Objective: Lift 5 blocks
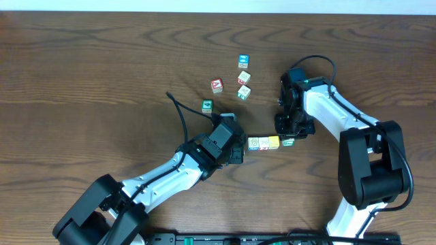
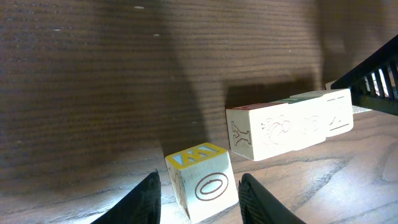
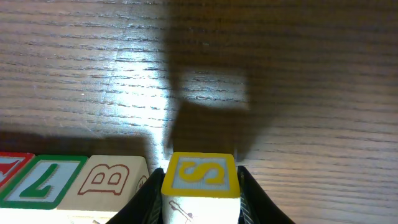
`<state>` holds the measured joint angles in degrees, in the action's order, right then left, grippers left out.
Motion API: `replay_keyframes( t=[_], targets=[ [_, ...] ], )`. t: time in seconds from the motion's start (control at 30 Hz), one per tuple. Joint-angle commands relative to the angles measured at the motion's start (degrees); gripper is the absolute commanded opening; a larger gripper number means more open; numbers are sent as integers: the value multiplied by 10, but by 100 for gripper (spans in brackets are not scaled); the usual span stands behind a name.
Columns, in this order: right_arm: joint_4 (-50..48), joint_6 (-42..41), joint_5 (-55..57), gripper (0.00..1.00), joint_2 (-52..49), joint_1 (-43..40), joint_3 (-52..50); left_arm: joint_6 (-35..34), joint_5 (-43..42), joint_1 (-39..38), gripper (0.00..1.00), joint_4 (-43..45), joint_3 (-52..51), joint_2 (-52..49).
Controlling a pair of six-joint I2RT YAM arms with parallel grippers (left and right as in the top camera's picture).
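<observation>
Overhead: left gripper (image 1: 236, 145) sits just left of a row of blocks (image 1: 263, 143) on the wooden table (image 1: 102, 68), with the right gripper (image 1: 289, 138) at the row's right end. Five loose cubes (image 1: 243, 77) lie behind, well apart. Left wrist: jaws released, a gap showing beside the yellow-topped M/O block (image 2: 202, 183), which rests between them, apart from the row. Right wrist: fingers clenched on the yellow S block (image 3: 200, 176), B block (image 3: 115, 180) just beside.
</observation>
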<state>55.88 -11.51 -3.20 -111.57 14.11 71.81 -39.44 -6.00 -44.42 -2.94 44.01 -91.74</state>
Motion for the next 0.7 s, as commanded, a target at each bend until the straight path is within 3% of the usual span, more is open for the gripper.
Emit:
replay_keyframes(
  t=[0.0,0.03,0.23,0.37,0.67],
  targets=[
    [0,4,-3,5,-10,2,-18,2,9,-1,42,-1,6,-5],
    [1,4,-3,15,-10,2,-18,2,9,-1,41,0,6,-5],
    [2,4,-3,36,-10,2,-18,2,9,-1,42,0,6,-5],
    [2,4,-3,44,-10,2,-17,2,9,-1,42,0,6,-5],
    [-3,4,0,46,-10,2,-13,4,9,-1,42,0,6,-5]
  ],
)
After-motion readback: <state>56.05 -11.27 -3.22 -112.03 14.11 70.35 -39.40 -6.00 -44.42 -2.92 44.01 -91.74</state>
